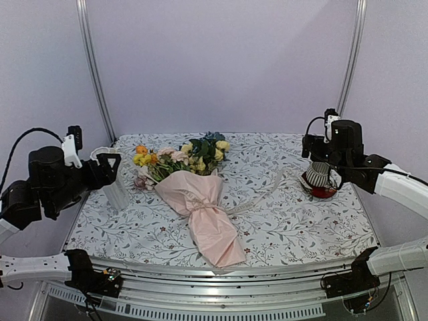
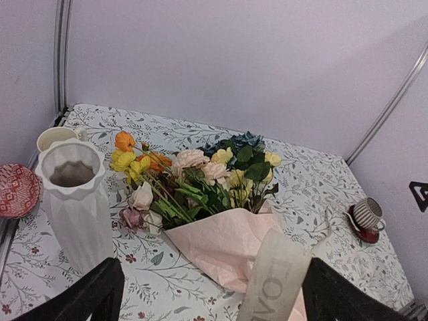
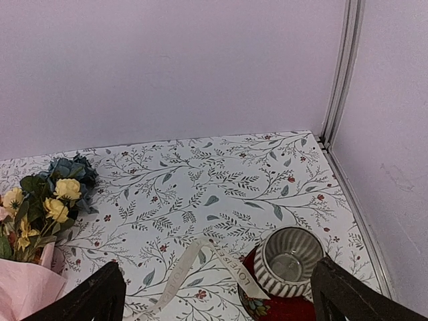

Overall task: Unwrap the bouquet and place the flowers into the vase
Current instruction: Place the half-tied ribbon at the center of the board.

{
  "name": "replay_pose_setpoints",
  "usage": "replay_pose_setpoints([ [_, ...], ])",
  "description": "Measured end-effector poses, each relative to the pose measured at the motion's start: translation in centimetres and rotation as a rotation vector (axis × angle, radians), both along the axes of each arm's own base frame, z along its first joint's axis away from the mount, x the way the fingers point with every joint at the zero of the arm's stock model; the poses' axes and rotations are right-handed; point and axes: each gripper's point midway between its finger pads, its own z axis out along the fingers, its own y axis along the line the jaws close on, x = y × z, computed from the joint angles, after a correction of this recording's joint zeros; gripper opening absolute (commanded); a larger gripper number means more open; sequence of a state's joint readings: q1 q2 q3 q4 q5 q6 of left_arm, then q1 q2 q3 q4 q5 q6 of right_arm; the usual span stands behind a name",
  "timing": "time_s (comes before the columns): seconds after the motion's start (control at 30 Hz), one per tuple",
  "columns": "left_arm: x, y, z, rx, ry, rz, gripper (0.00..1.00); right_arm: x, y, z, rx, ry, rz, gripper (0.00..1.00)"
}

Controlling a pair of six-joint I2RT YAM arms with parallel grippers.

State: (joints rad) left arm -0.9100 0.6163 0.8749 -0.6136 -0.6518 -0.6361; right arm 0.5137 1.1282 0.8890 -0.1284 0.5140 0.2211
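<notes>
- Left gripper (image 2: 214, 291): jaws wide apart, nothing held. It hovers at the left edge of the worktop (image 1: 301, 227), just above the vase.
- Bowl (image 2: 15, 189): red, patterned, at the left edge beside the vase. Seen only from the left wrist.
- Mug (image 2: 57, 137): cream, far-left corner, just behind the vase.
- Vase (image 2: 73, 200): white, ridged, upright near the left edge, just left of the blooms.
- Bouquet (image 1: 204, 214): lies flat mid-worktop, pink paper wrapped round the stems. Tail at the near edge, heads toward the far left.
- Flowers (image 1: 180, 157): all in the paper. Orange and yellow at left, pink in the middle, blue and pale yellow at right.
- Ribbon (image 1: 200, 208): crosses the paper's waist. One loose end trails right and reaches the saucer.
- Cup (image 3: 289, 261): striped, on a red saucer (image 1: 323, 192), near the right edge.
- Right gripper (image 3: 224, 294): jaws wide apart, nothing held. It hangs above the cup.
</notes>
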Motion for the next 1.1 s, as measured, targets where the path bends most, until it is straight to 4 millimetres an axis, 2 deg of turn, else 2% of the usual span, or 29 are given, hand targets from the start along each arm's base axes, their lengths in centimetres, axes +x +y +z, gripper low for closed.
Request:
replay_pose_setpoints([
  [0.2,-0.7,1.0,1.4,-0.060,-0.045,0.004,0.98,-0.1,0.1,0.0,0.005,-0.002,0.008,0.99],
  [0.37,-0.4,-0.4,1.2,-0.054,-0.039,-0.044,0.98,-0.2,1.3,-0.6,0.027,0.016,0.081,0.99],
  [0.5,0.3,-2.4,-0.1,-0.007,0.001,-0.089,0.98,-0.1,3.0,-1.1,0.051,0.034,0.164,0.99],
  [0.6,0.9,-3.9,-1.5,0.036,0.044,-0.125,0.98,0.0,4.2,-2.3,0.058,0.070,0.218,0.99],
  [0.73,1.5,-5.4,-3.1,0.063,0.090,-0.161,0.98,-0.1,5.1,-3.0,0.073,0.095,0.265,0.99],
  [0.93,2.3,-6.3,-5.2,0.059,0.148,-0.195,0.98,-0.2,6.3,-2.8,0.106,0.089,0.323,0.99],
  [1.1,2.8,-7.1,-6.8,0.059,0.202,-0.229,0.98,0.1,6.3,-3.4,0.104,0.104,0.313,0.99],
])
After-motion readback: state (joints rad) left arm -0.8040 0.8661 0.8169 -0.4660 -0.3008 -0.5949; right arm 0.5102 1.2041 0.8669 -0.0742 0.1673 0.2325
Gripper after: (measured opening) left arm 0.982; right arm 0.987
